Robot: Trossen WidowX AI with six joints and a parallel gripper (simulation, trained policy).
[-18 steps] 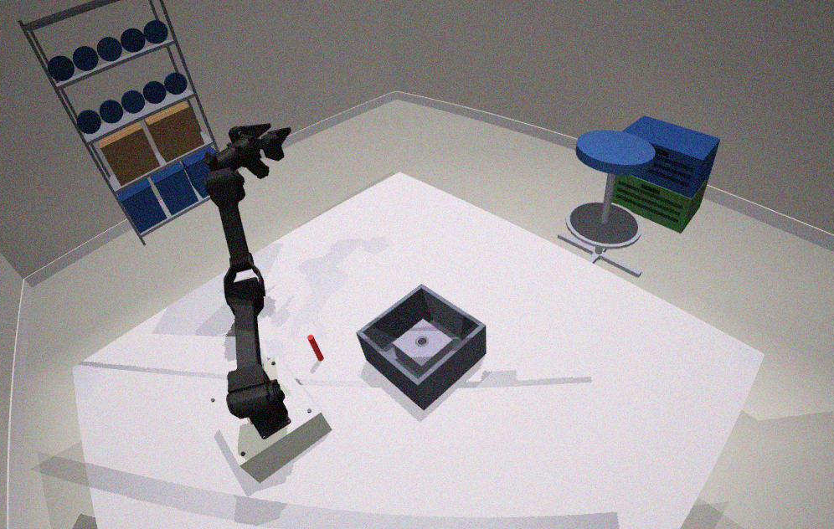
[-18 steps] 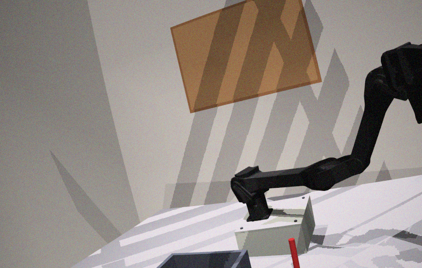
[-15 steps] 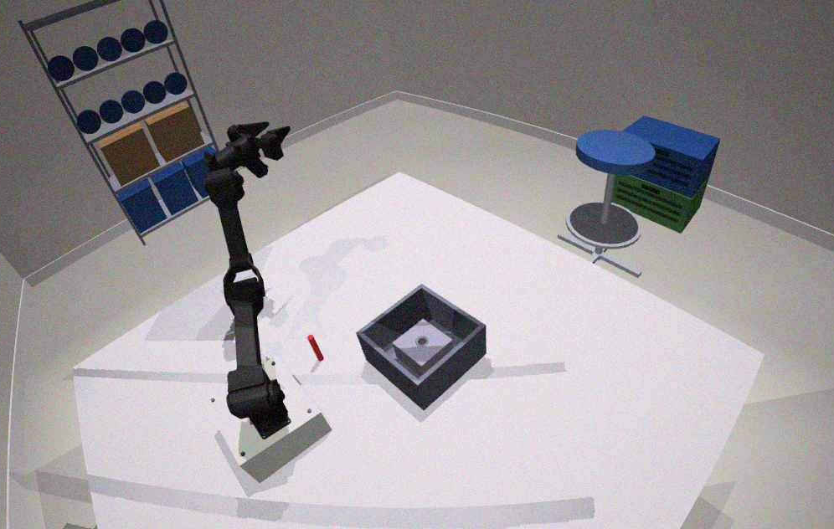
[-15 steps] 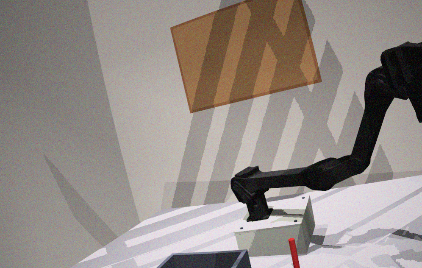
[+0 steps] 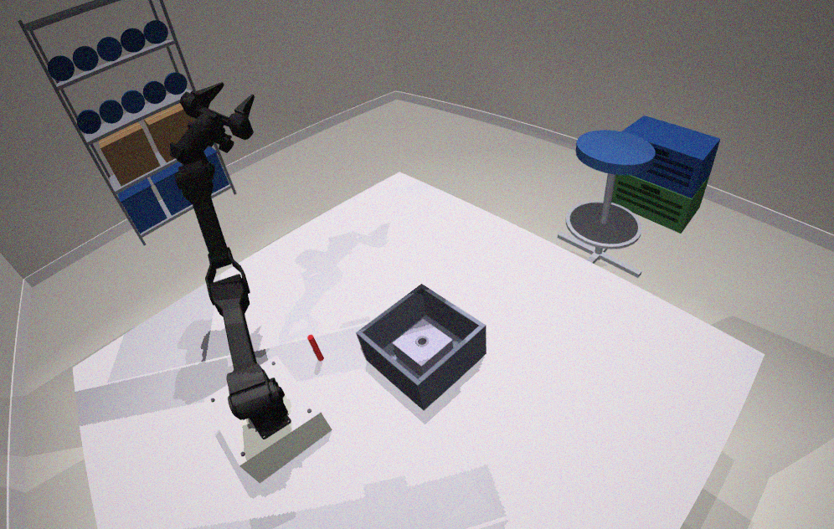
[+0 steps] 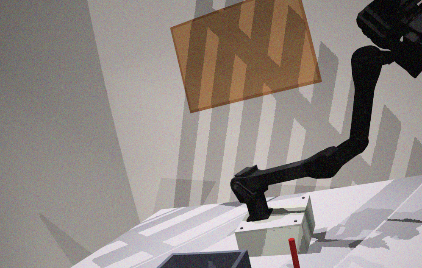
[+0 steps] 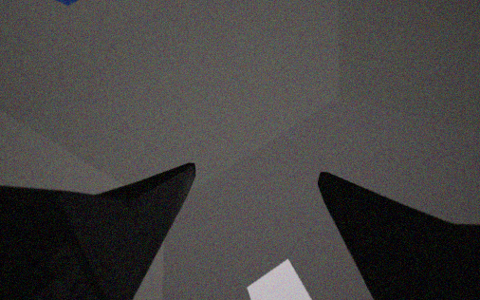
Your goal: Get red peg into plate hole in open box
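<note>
The red peg (image 5: pixel 315 348) (image 6: pixel 293 253) stands upright on the white table, between the arm's base and the box; its lower end is cut off in the exterior view. The dark open box (image 5: pixel 392 369) (image 6: pixel 206 255) stands to the right of the peg in the top view. Inside it lies a light plate (image 5: pixel 407 342) with a round hole in its middle, and nothing stands in the hole. My gripper (image 5: pixel 238 90) (image 7: pixel 255 173) is open and empty, raised high above the table and far from the peg and box. In the exterior view its fingertips are not clearly visible.
The arm's pale base block (image 5: pixel 289 449) (image 6: pixel 272 241) sits on the table (image 5: pixel 571 394) near the peg. Beyond the table are a blue stool (image 5: pixel 614 150), stacked blue and green crates (image 5: pixel 660 200), and a shelf rack (image 5: pixel 124 134) behind the arm.
</note>
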